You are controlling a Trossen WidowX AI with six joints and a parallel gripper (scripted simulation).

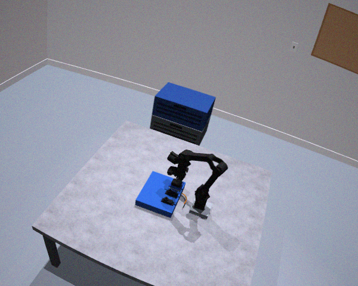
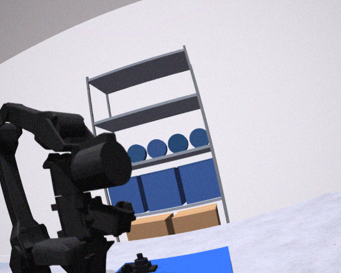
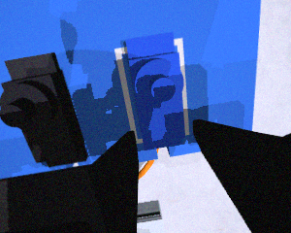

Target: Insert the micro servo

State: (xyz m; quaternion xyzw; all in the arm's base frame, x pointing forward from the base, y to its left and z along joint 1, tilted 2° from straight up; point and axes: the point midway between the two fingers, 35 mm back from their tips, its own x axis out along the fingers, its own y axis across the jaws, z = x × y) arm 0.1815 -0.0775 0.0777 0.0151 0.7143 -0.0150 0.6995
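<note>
The blue micro servo [image 3: 157,104] lies inside the pale pocket outline [image 3: 127,99] on the blue deck [image 1: 151,187] [image 2: 200,261] [image 3: 223,29], its round output shaft facing up towards the wrist camera. Whether its ears are fully flat is hard to tell. Its orange cable [image 1: 185,198] [image 3: 146,168] runs out past the deck's edge; the side notch is not clear. My gripper [image 1: 176,183] [image 3: 164,132] is open above the servo's cable end, one finger on each side, with a visible gap at the right finger. The fingers hide the servo in the top view.
A black servo [image 1: 172,193] [image 2: 140,263] [image 3: 39,107] sits on the deck beside the blue one, with another black servo [image 1: 167,201] beyond it. The arm's base [image 1: 200,210] stands on the table [image 1: 111,240] close to the deck's cable side.
</note>
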